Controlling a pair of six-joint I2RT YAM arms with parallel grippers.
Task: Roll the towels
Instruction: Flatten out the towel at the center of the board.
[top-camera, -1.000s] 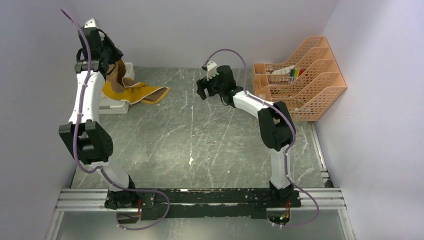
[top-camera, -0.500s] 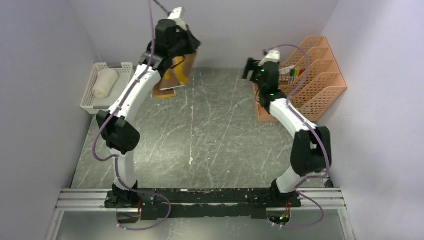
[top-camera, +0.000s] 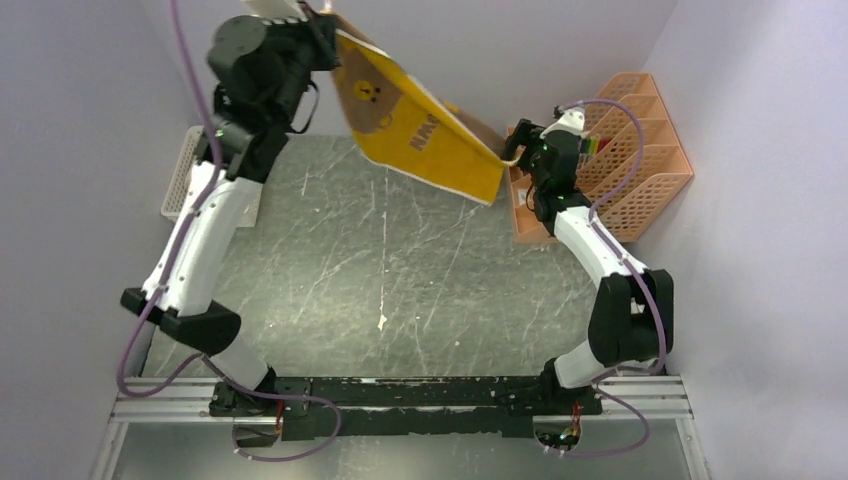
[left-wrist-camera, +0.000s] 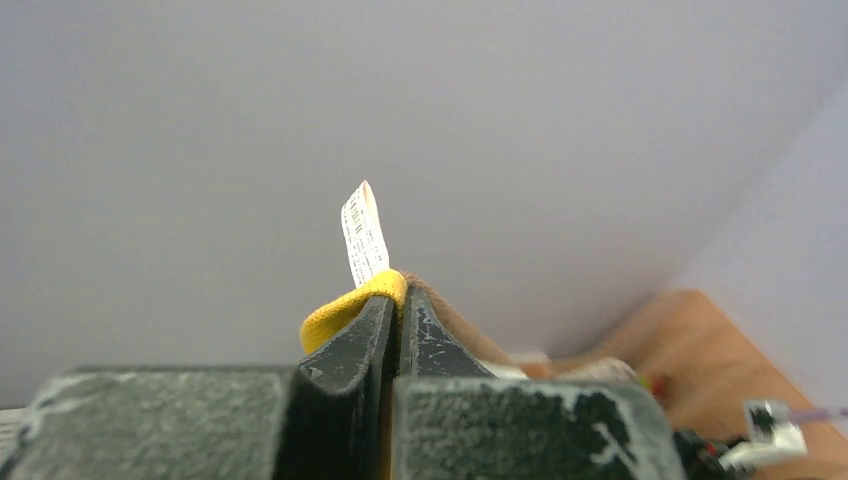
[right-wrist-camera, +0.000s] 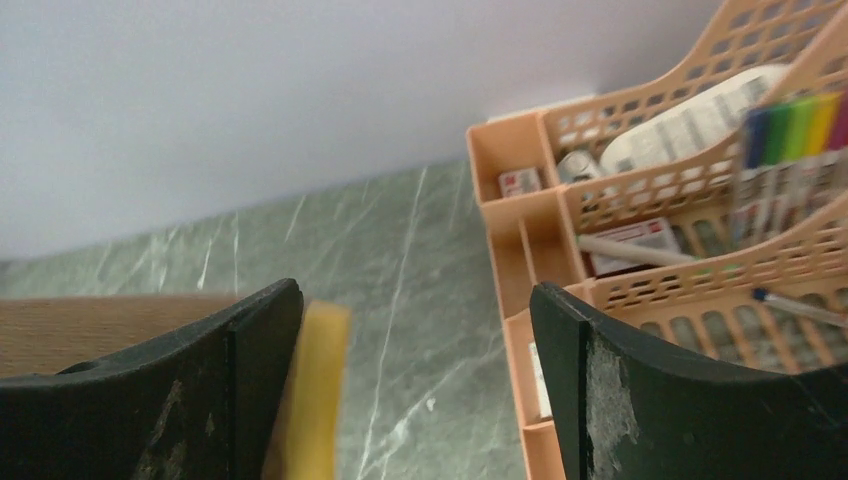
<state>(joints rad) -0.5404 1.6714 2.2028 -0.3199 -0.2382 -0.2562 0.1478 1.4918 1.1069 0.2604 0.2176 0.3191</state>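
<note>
Now holding brown/mustard towel (top-camera: 420, 125) high in air, corner clamped tight in left gripper (left-wrist-camera: 397, 305), likely to spread it; right gripper (right-wrist-camera: 415, 292) wide apart, empty, beside opposite corner, poised to pinch.

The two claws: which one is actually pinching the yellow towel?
The left gripper: its jaws are shut tight on a corner of the towel. The right gripper has its jaws wide apart, not closed on the towel's far edge.

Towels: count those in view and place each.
1. The yellow towel hangs spread above the table, one corner pinched by the left gripper, its far edge beside the open right gripper. Another may be hidden behind the left arm.
</note>
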